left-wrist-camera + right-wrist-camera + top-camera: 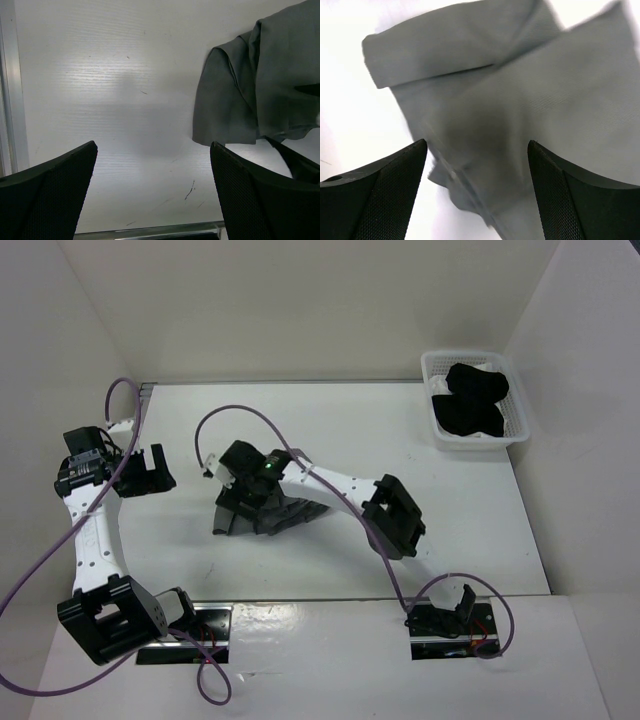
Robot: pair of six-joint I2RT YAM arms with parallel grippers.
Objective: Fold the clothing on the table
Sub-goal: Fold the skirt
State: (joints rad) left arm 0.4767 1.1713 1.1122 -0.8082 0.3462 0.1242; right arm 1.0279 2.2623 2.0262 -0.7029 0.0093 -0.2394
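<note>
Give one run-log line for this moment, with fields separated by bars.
skirt: bunched on table | right end effector: open, over skirt | left end effector: open, over table beside skirt

The white table (450,530) carries a crumpled grey skirt (290,516) left of centre and a basket (478,444) far right.

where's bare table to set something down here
Bare table runs along the far edge between the skirt and the basket, and at the near right. Crowded mid-left: right claw over the skirt, left claw beside.
</note>
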